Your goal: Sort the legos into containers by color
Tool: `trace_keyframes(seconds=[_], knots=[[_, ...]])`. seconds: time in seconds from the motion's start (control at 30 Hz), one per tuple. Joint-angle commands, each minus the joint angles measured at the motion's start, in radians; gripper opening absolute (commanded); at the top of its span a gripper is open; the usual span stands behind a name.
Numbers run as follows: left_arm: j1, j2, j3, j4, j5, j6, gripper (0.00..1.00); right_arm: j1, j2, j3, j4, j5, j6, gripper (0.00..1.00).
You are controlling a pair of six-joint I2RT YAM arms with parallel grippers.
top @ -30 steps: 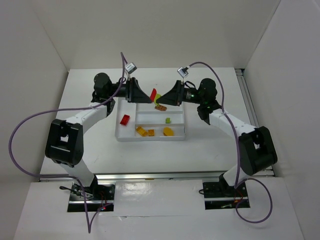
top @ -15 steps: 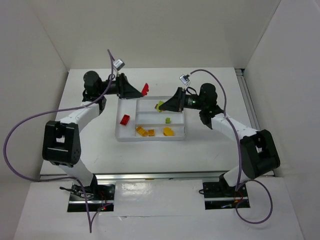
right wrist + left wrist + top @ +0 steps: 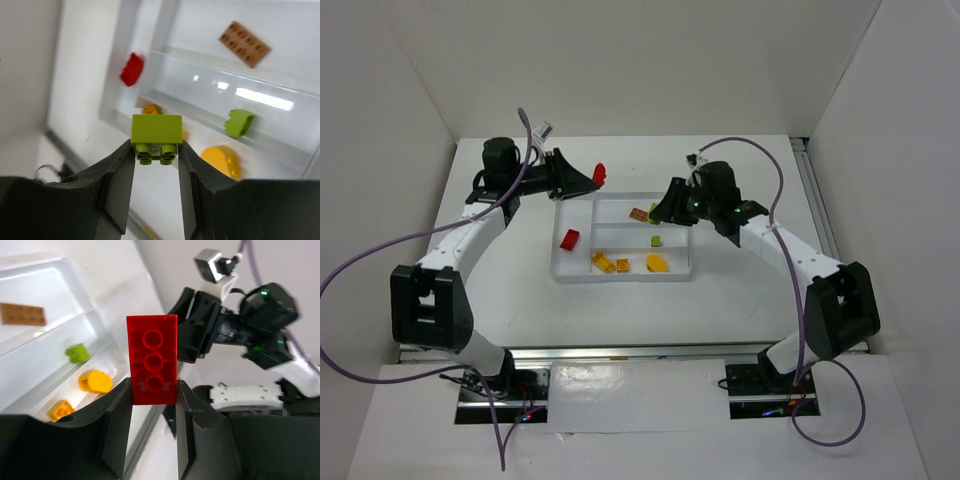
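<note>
A: Six loose in the tray (image 3: 620,279)?
B: Six. Starting nearest, in the long section at the near side: orange brick (image 3: 603,262), orange cube (image 3: 622,265) just beside, yellow brick (image 3: 656,263) further right.
A: Next row back?
B: Only a small green brick (image 3: 657,240), toward the right end. Level with that, in the tall section on the left: small red brick (image 3: 570,238), lying askew.
A: Farthest row?
B: Brown plate (image 3: 639,214), flat, studs up.
A: And the right gripper (image 3: 156,145)?
B: Hangs over the right part of that far row, close to the plate. Jaws narrow, clamped on a green brick (image 3: 156,129) by two opposite sides, studs toward the wrist. Held in the air, touching nothing below.
A: Left gripper (image 3: 152,387)?
B: Farthest of all. Seen from above, past the tray's far left corner, over bare table (image 3: 620,310). Jaws drawn close, pinching a red brick (image 3: 151,355) at one end — most of the length sticking out beyond the fingertips, three rings on the face turned to the wrist camera. Behind the brick in that view: right arm (image 3: 240,325), small green lights glowing.
A: Height above the table?
B: Well clear of it.
</note>
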Motion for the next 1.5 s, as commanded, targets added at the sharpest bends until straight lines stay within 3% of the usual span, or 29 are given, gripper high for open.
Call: trace_keyframes(seconds=[0.0, 0.13, 0.37, 0.67, 0.77, 0.9, 1.03, 1.07, 1.27, 1.47], knots=[[-0.013, -0.133, -0.009, -0.271, -0.182, 0.217, 0.0, 0.087, 0.077, 0.095, -0.234, 0.375, -0.092, 0.04], [-0.013, -0.203, 0.011, -0.415, -0.381, 0.269, 0.0, 0.174, 0.167, 0.158, -0.223, 0.429, -0.092, 0.04], [-0.013, -0.237, 0.022, -0.579, -0.542, 0.349, 0.0, 0.259, 0.315, 0.245, -0.214, 0.504, -0.072, 0.04], [-0.022, -0.247, -0.117, -0.561, -0.543, 0.37, 0.0, 0.268, 0.395, 0.319, -0.212, 0.54, -0.072, 0.09], [-0.032, -0.247, -0.136, -0.597, -0.612, 0.392, 0.0, 0.268, 0.418, 0.328, -0.223, 0.538, -0.072, 0.16], [-0.041, -0.237, -0.169, -0.598, -0.676, 0.392, 0.0, 0.268, 0.441, 0.354, -0.247, 0.538, -0.072, 0.41], [-0.05, -0.219, -0.193, -0.588, -0.695, 0.381, 0.0, 0.268, 0.432, 0.364, -0.257, 0.538, -0.072, 0.82], [-0.059, -0.219, -0.193, -0.578, -0.695, 0.372, 0.0, 0.259, 0.418, 0.364, -0.257, 0.538, -0.072, 0.86], [-0.068, -0.121, -0.109, -0.6, -0.76, 0.363, 0.0, 0.259, 0.323, 0.336, -0.295, 0.674, -0.045, 0.9], [-0.09, 0.052, 0.018, -0.585, -0.888, 0.317, 0.0, 0.236, 0.084, 0.163, -0.283, 0.768, -0.036, 0.91]])
